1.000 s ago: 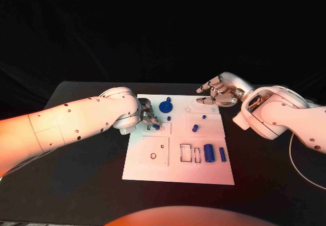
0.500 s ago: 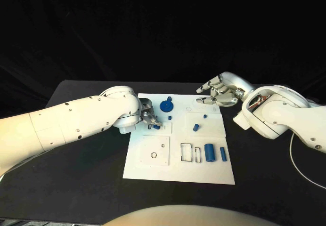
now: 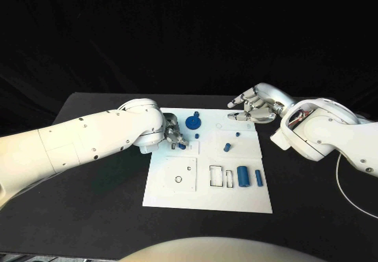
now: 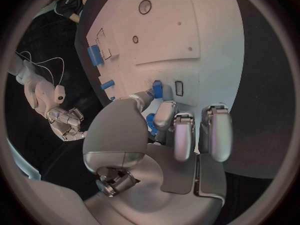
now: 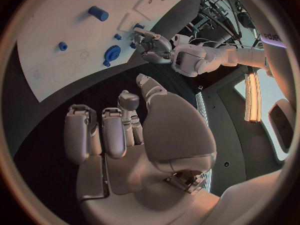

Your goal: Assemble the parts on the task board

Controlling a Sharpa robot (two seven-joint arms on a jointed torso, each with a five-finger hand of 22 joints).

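A small blue peg-shaped part is pinched at the left hand fingertips, low over the white rectangular task board near its far-left corner. The right hand, fingers loosely apart and holding nothing, hovers beside the board's far-right corner above the black tabletop.

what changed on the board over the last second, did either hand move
Hardly anything. The left hand stays at the small blue part near the task board's far left, its fingers on it. The right hand still hovers past the far right corner, holding nothing. Other parts unmoved.
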